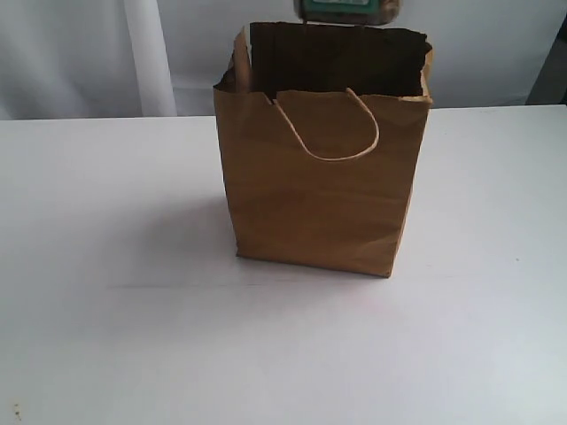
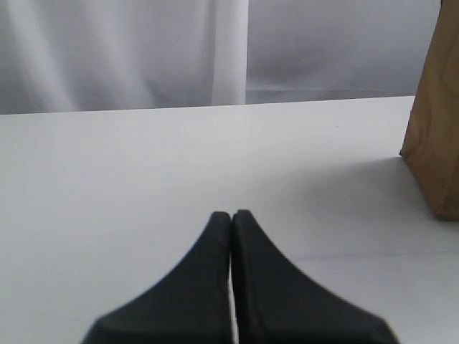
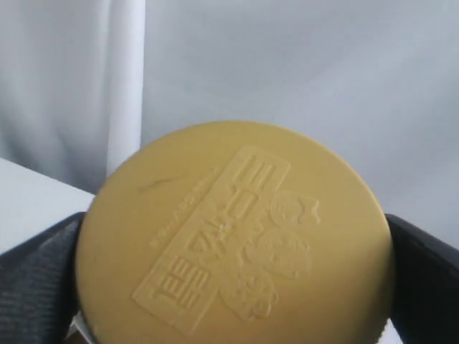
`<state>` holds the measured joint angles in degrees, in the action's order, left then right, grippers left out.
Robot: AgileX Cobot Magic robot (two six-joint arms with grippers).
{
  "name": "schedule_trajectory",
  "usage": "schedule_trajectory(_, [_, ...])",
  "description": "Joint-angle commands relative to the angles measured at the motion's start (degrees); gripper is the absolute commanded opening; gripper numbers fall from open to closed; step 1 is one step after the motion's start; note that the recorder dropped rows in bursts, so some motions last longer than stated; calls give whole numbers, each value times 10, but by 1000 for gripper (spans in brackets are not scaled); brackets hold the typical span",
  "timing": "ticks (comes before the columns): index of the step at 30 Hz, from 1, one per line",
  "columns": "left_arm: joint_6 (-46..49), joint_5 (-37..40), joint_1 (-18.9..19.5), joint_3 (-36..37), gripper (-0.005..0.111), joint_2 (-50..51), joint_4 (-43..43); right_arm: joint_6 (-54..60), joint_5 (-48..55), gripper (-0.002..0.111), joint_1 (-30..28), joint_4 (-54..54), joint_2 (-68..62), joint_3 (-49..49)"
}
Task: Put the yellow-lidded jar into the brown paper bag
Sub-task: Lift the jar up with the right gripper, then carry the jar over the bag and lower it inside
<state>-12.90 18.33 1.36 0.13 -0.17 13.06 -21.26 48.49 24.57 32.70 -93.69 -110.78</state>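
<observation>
The brown paper bag (image 1: 323, 190) stands upright and open-topped in the middle of the white table, one cord handle hanging down its front. Only the bottom of the yellow-lidded jar (image 1: 348, 10) shows in the exterior view, hanging at the top edge above the bag's far rim. In the right wrist view its embossed mustard lid (image 3: 237, 233) fills the frame, and my right gripper (image 3: 233, 287) is shut on the jar with a black finger (image 3: 36, 287) on each side. My left gripper (image 2: 231, 216) is shut and empty, low over the table, with the bag's corner (image 2: 436, 136) off to one side.
The white table (image 1: 106, 310) spreads around the bag on all sides. A white curtain (image 1: 80, 53) with a vertical fold hangs behind the table's far edge.
</observation>
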Motion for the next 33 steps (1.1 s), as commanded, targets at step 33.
schedule_trajectory(33, [-2, -6, -2, -1, 1, 2, -2, 13, 63, 0, -17, -79, -147, 1])
